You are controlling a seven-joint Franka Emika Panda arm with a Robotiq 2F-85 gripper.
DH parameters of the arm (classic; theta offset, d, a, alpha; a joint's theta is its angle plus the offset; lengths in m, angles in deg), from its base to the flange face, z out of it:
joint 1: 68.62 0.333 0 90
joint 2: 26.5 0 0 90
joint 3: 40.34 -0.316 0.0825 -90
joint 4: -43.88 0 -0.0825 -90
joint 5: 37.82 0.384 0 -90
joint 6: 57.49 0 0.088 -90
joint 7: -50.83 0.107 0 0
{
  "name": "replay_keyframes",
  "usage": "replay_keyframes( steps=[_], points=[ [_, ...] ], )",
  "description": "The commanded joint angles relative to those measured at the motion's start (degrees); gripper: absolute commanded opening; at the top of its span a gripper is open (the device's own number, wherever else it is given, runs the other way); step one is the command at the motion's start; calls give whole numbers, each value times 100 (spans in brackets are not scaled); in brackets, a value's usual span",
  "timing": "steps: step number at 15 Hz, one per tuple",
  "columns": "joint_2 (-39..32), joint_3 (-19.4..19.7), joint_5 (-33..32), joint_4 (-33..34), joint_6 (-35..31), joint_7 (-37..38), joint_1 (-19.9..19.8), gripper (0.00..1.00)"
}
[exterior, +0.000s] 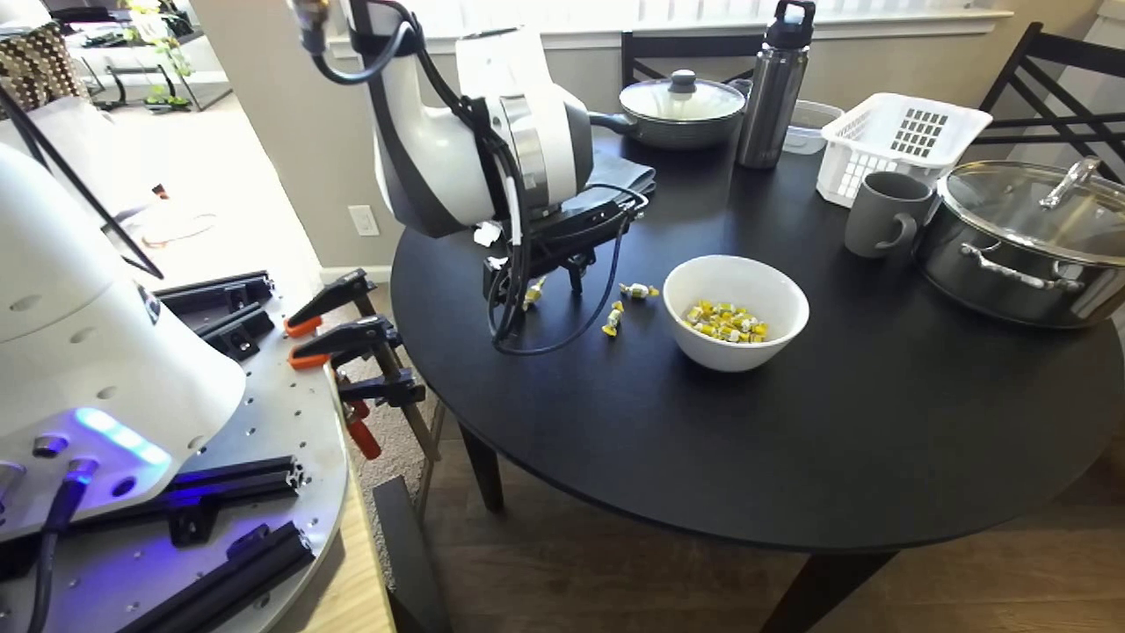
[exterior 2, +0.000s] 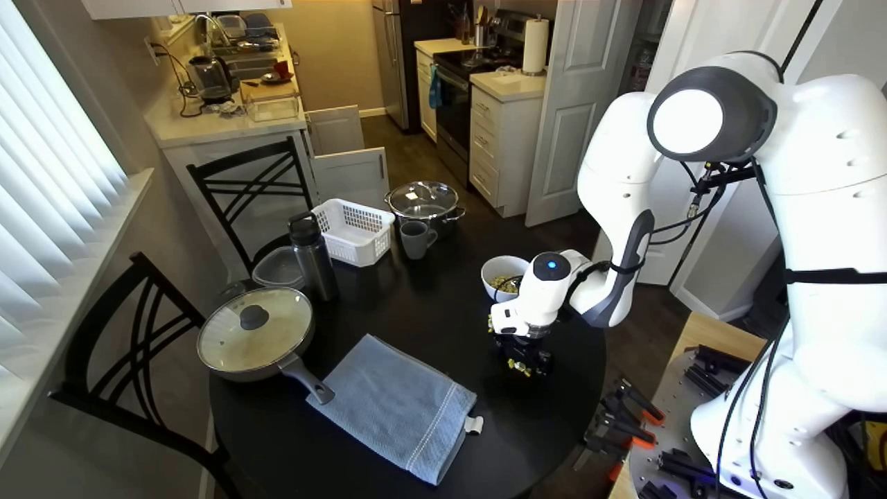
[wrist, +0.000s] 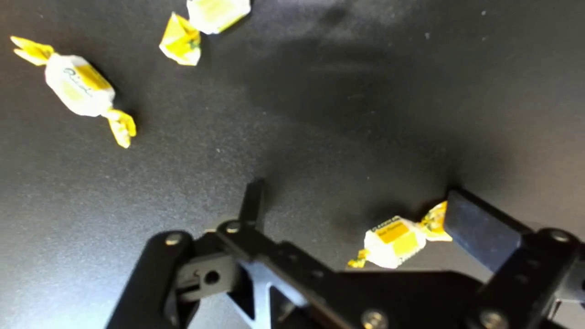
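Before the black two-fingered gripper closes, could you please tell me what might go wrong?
In the wrist view, a yellow-and-white wrapped candy appears between the jaws of the open black gripper, nearer one finger, so closing might shove it aside. The dangling black cable loop could brush the round white bowl if swung towards it.

The rounded arm (exterior 2: 613, 170) is glossy white with dark grey joint caps (exterior 2: 748, 104). Black bands (exterior 2: 835, 276) wrap it, and a thin black cable (exterior: 532, 352) hangs in a wide loop. A blue light strip (exterior: 121, 435) glows on the white base (exterior: 149, 365). The black gripper (wrist: 354, 187) has linked bars (wrist: 301, 274), metal screws (wrist: 374, 318) and flat dark pads (wrist: 480, 228).
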Motion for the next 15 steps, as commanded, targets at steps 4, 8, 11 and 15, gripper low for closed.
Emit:
replay_keyframes(
  steps=[4,8,11,15],
  points=[
    [494,-10,462,-213,-280,-298,-69,100],
    [363,-407,613,-297,-272,-596,-437,100],
    [159,-826,841,-402,-250,-1007,-866,100],
    [62,-1363,1210,-493,70,-1356,-1419,100]
  ],
)
